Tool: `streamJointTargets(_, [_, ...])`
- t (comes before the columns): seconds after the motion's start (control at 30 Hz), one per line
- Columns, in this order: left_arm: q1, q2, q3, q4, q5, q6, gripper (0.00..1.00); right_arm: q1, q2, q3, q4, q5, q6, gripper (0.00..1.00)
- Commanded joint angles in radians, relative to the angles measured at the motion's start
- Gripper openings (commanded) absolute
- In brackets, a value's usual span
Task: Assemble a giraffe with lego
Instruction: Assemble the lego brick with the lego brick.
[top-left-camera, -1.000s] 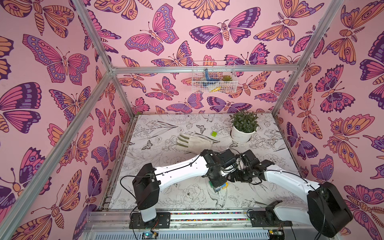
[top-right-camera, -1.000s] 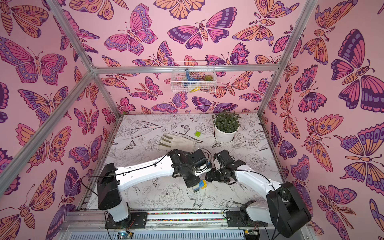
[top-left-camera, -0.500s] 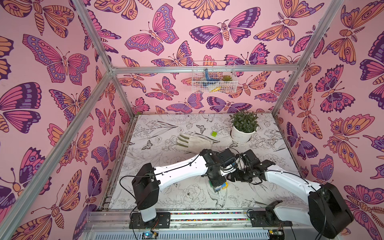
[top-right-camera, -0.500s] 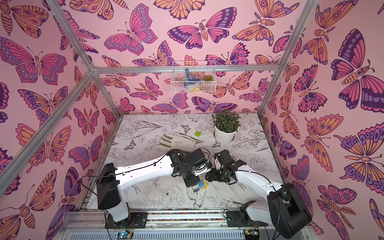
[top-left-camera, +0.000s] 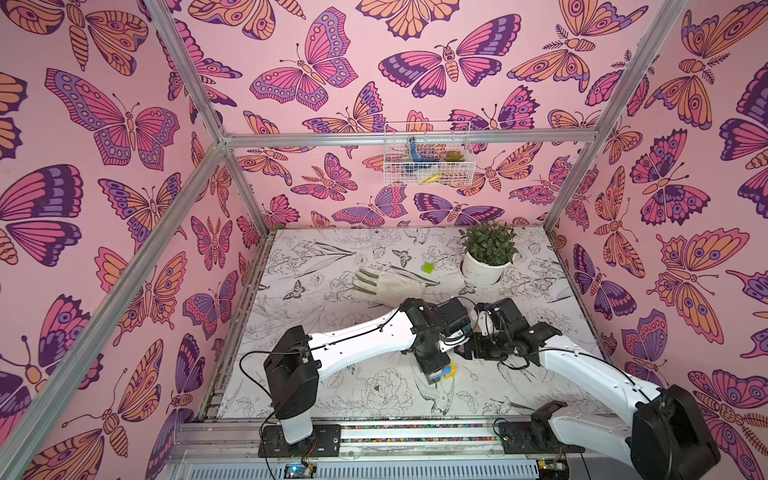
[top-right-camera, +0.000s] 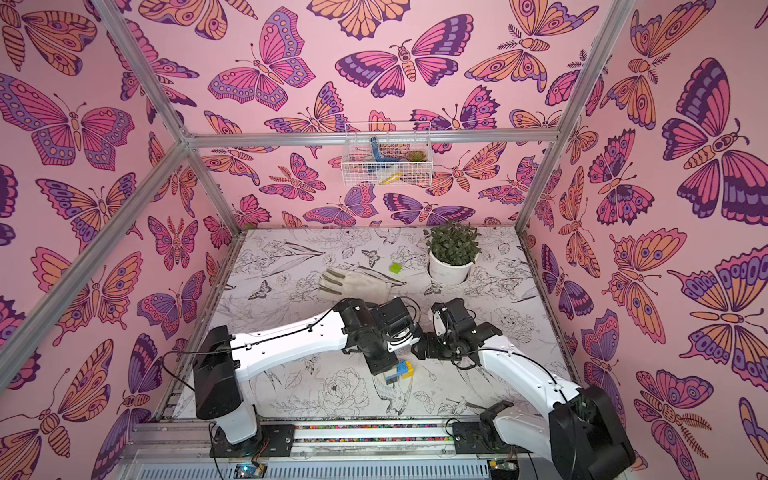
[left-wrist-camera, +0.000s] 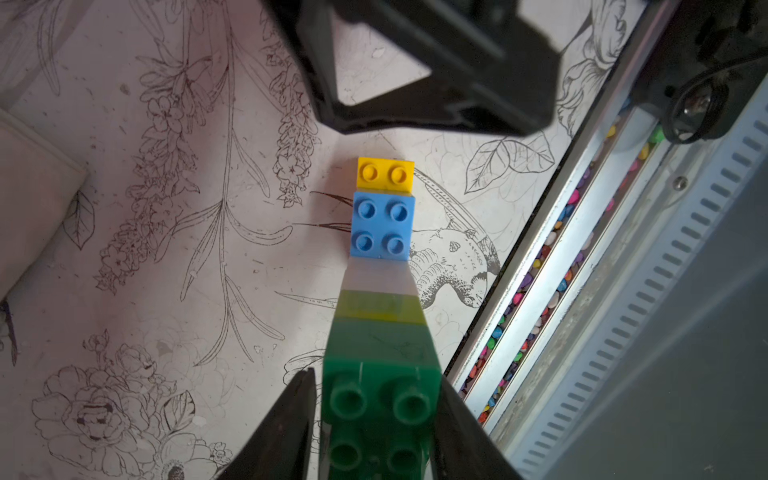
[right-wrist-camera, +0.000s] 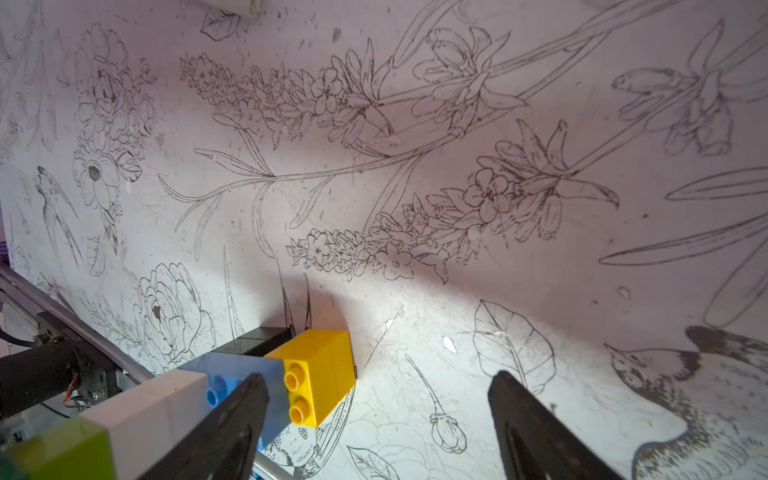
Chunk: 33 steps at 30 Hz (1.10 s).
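Left wrist, giraffe (left-wrist-camera: 380, 316) flanked loosely by left end effector (left-wrist-camera: 376, 379)

Both top views look down from high in front over the whole table (top-left-camera: 332, 266). Wrist cameras sit close by the giraffe (left-wrist-camera: 382, 226), seemingly tilted; all share it.

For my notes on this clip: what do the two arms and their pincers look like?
The left arm and right arm both have smooth white shells, boxy black joints and thin black cables looping outside. The left pincer and right pincer have flat, tapering black fingers.
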Motion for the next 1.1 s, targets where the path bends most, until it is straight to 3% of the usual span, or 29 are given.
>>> streamJointTargets(0.0, [0.007,-0.006,0.025,-0.042,-0.023,-0.002,0.55,-0.012,-0.038,0.001,-0.036,0.016,0.007,0.87])
streamJointTargets(0.33, [0.007,-0.152,-0.014,0.026,-0.044,-0.045,0.66,-0.035,-0.148,0.066,-0.164,-0.033,-0.034,0.88])
streamJointTargets(0.53, [0.012,-0.323,-0.181,0.119,-0.11,-0.177,0.8,-0.034,-0.159,0.17,-0.182,-0.172,-0.033,0.88])
streamJointTargets(0.67, [0.059,-0.407,-0.285,0.181,-0.094,-0.268,0.81,0.009,-0.093,0.22,-0.157,-0.275,-0.056,0.88])
streamJointTargets(0.87, [0.113,-0.45,-0.336,0.213,-0.07,-0.311,0.83,0.102,-0.032,0.263,-0.164,-0.24,-0.095,0.88])
streamJointTargets(0.9, [0.121,-0.455,-0.343,0.217,-0.068,-0.317,0.9,0.115,-0.03,0.265,-0.167,-0.236,-0.099,0.88])
streamJointTargets(1.07, [0.145,-0.47,-0.371,0.226,-0.059,-0.324,0.91,0.175,0.003,0.272,-0.175,-0.215,-0.112,0.88])
